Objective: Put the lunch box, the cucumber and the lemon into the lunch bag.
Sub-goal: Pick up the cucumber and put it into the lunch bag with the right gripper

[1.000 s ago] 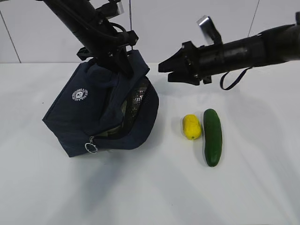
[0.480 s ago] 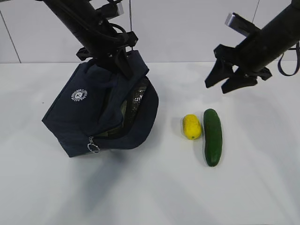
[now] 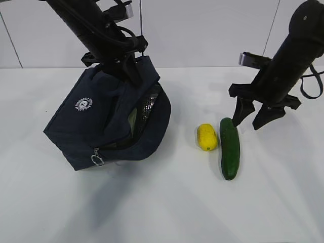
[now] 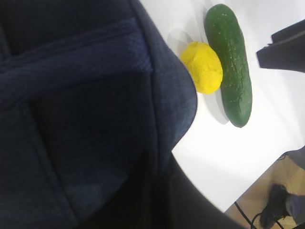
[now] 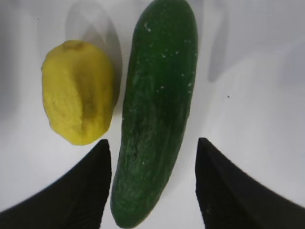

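Observation:
The navy lunch bag point(image 3: 101, 121) hangs tilted with its mouth open to the right, showing silver lining. My left gripper point(image 3: 121, 59) is shut on the bag's top edge and holds it up; in the left wrist view the bag's dark fabric point(image 4: 86, 95) hides the jaws. A pale green edge point(image 3: 132, 119), likely the lunch box, shows inside the mouth. The lemon point(image 3: 206, 136) and cucumber point(image 3: 229, 147) lie side by side on the table. My right gripper point(image 3: 248, 121) is open and empty, pointing down over the cucumber's far end, its fingers either side of the cucumber point(image 5: 155, 109), with the lemon point(image 5: 78, 105) to the left.
The white table point(image 3: 167, 207) ends at a white wall behind. The bag's zipper ring pull point(image 3: 96, 160) hangs at its lower front corner. The left wrist view shows the lemon point(image 4: 202, 67), the cucumber point(image 4: 231, 62) and the table's edge with floor beyond.
My right arm has swung from beside the bag's mouth to the right and down, and now points down over the cucumber. The bag and my left gripper have hardly moved.

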